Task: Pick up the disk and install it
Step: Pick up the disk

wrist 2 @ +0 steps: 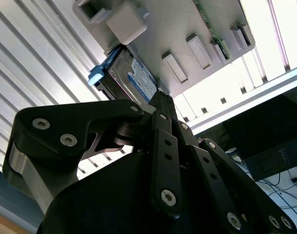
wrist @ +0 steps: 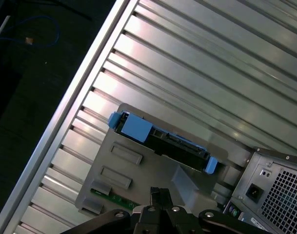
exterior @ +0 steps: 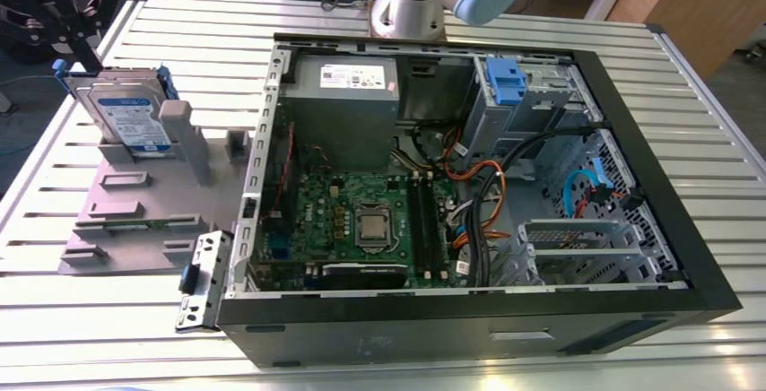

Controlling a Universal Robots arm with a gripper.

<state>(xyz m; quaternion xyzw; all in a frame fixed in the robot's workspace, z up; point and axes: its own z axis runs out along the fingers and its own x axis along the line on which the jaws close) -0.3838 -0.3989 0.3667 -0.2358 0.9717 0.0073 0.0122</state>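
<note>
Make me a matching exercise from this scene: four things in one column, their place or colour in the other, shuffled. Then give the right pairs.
Things:
1. disk
2. motherboard
3. power supply
4. computer case

Descriptions:
A. green, lying flat inside the case
B. standing on edge in the grey fixture
C. black, open on top
D. grey box with a white sticker, inside the case

Pairs: 1-B, 2-A, 3-D, 4-C.
</note>
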